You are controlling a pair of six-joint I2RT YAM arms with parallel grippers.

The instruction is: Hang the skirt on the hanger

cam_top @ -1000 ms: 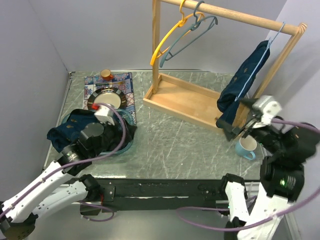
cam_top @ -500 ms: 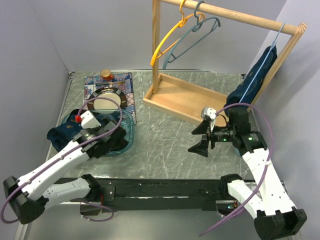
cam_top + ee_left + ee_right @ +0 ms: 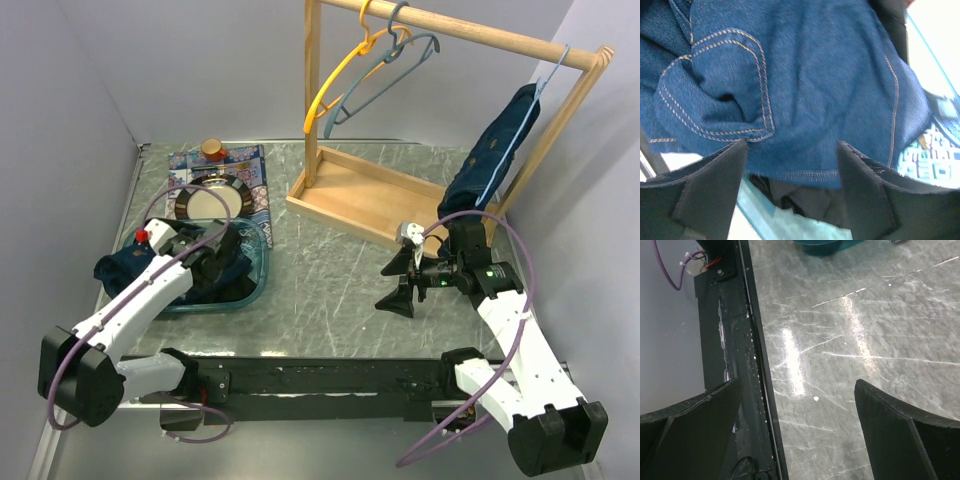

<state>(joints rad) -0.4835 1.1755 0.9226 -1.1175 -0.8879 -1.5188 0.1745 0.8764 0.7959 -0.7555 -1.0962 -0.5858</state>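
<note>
Left gripper: jaws apart, not closed, right at the denim skirt in the teal basin, left side.
Right gripper: jaws wide apart, holding nothing, over the table.

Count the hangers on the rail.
3. A yellow hanger and a grey hanger at the rail's left end; a blue hanger at its right end, carrying a denim garment.

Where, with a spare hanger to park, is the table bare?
Bare grey marbled tabletop lies mid-table, between the teal plastic tub and the wooden rack's base. Crowded at left: tub, blue denim skirt, left gripper. The right gripper hovers at its right edge.
</note>
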